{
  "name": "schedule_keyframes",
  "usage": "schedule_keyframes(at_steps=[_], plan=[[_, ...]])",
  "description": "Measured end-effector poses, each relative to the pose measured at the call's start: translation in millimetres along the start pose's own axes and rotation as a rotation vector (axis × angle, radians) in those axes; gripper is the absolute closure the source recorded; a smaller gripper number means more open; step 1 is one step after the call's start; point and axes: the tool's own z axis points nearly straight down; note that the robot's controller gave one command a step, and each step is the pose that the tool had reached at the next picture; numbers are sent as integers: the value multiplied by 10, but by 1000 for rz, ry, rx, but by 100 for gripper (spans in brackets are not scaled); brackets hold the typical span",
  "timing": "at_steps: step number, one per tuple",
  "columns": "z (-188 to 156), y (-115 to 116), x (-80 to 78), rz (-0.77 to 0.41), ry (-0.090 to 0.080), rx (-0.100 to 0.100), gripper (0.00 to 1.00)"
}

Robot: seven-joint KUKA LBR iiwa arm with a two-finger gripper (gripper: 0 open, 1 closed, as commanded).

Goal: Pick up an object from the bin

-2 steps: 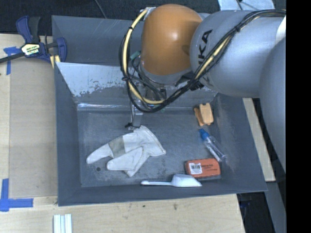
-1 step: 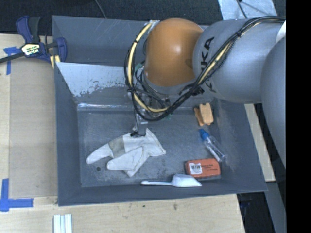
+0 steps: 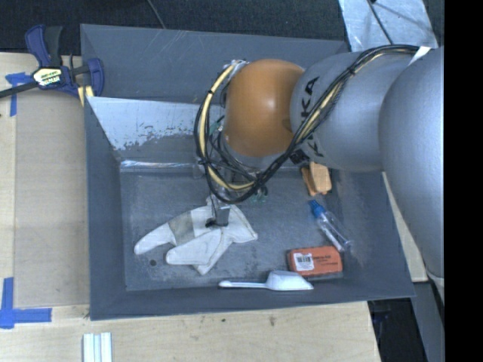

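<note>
1. White cloth (image 3: 189, 243), crumpled and glove-like, lies left of centre on the floor of the grey metal bin (image 3: 104, 217) in the camera view from above. It is the thing directly beneath the robot's hand (image 3: 219, 217).
2. The hand is low at the cloth's upper folds and appears to touch them. How far open it is cannot be told from here, and nothing shows it has hold of the cloth.
3. The arm comes in from the right, its orange wrist cover (image 3: 260, 108) and looped cables (image 3: 207, 138) hanging over the back half of the bin. The hand points straight down, a stance that seems chosen for a pick from above off a flat floor.
4. The bin's other contents lie loose on the right and front:
   - a tan block (image 3: 318, 178) partly under the arm;
   - a clear pen-like tube (image 3: 329, 226) with a blue end;
   - an orange-red block (image 3: 315, 261) with a white barcode label;
   - a white plastic spoon (image 3: 272, 282) along the front wall, near the cloth but apart from it.
5. Nothing is heaped, so the cloth could likely be lifted without dragging its neighbours. Being soft, it may drape or slip from a shallow pinch.
</note>
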Motion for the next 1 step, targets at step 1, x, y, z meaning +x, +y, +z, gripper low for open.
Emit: schedule_keyframes(at_steps=[1], plan=[[384,-145,-77,24,5,-1,100]])
